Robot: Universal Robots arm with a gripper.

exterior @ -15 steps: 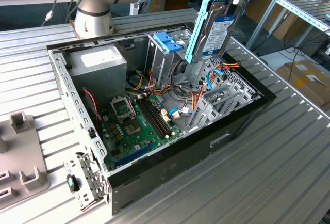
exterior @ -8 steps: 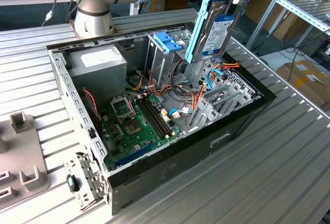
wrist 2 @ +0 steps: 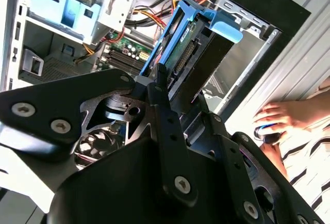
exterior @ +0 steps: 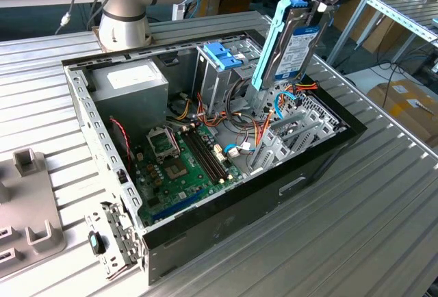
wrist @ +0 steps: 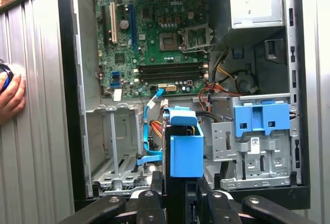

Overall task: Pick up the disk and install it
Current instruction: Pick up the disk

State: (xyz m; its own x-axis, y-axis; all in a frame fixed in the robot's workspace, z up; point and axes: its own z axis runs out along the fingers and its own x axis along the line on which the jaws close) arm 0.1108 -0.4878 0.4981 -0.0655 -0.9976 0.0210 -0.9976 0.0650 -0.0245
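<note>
One grey-black disk in blue plastic frame (exterior: 295,50), long axis nearly upright above open case (exterior: 226,228), my black gripper (exterior: 319,8) pinching its top.

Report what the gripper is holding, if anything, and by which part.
The gripper holds the disk clamped by its upper end. The rest of the disk hangs upright above the open computer case.

open computer case (exterior: 239,204) on slatted metal table (exterior: 363,235)
</note>
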